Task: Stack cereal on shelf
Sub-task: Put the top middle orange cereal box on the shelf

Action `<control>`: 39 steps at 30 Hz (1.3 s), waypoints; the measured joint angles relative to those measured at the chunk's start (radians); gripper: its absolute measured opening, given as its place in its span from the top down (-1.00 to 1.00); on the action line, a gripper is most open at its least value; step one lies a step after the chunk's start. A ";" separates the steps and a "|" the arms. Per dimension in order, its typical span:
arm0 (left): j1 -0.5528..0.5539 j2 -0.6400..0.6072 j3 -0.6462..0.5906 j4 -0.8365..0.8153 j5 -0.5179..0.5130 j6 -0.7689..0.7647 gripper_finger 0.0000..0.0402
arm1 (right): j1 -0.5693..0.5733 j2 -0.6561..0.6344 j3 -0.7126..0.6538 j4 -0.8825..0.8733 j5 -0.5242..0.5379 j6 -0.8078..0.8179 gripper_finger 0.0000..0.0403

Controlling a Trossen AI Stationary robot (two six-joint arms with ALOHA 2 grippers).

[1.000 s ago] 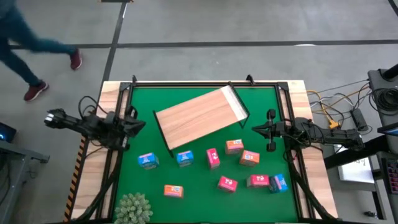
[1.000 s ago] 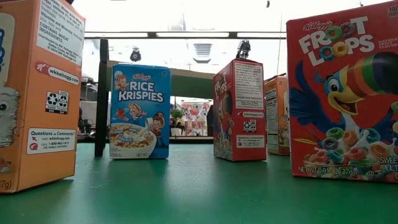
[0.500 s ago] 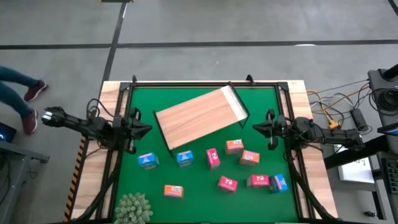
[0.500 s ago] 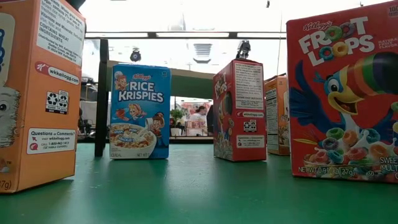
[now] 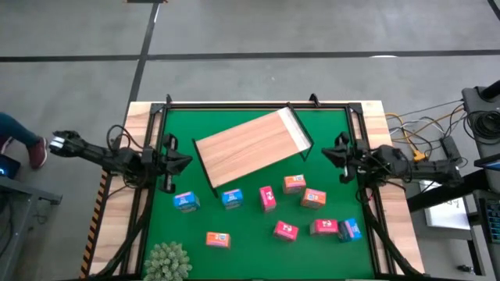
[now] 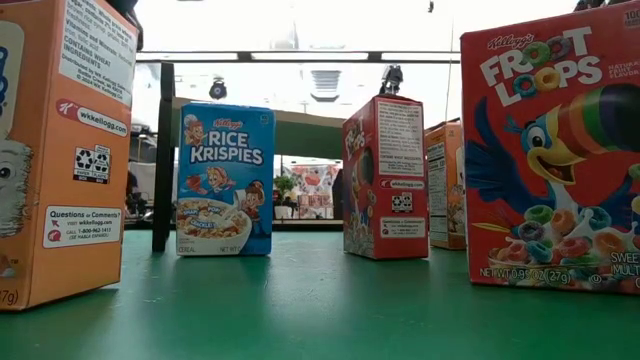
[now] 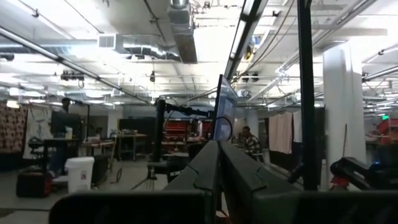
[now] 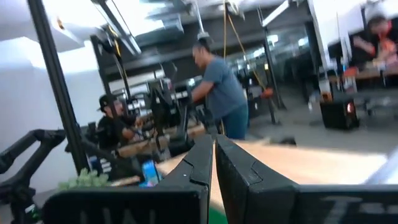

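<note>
Left tool [image 5: 173,161] and right tool [image 5: 337,153], both closed, face inward over table sides.

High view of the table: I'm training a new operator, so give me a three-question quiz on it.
1. True or false: a cereal box already sits on the wooden shelf.
2. Which item is in the table's near-left corner? A) green plant B) blue box C) cable
3. How many cereal boxes lie on the green mat?

Key: 1 false, the boxes are all on the mat; 2 A; 3 nine, for example the blue box and an orange box.
</note>
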 joint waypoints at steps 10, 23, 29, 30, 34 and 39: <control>0.000 0.020 0.000 0.063 0.000 0.091 1.00 | 0.000 0.314 0.000 0.373 -0.077 -0.037 0.94; 0.000 0.066 0.050 0.127 0.000 0.280 1.00 | 0.000 0.598 0.176 0.424 -0.158 -0.100 0.94; 0.000 0.123 0.130 0.050 -0.002 0.364 1.00 | 0.000 0.701 0.327 0.280 -0.156 -0.118 0.94; 0.000 0.132 0.148 0.018 -0.008 0.373 1.00 | 0.000 0.716 0.353 0.242 -0.156 -0.118 0.94; 0.009 0.155 0.241 -0.200 -0.035 0.401 1.00 | 0.000 0.763 0.468 0.109 -0.156 -0.117 0.94; 0.031 0.189 0.376 -0.519 -0.035 0.400 1.00 | 0.000 0.805 0.590 -0.095 -0.156 -0.103 0.94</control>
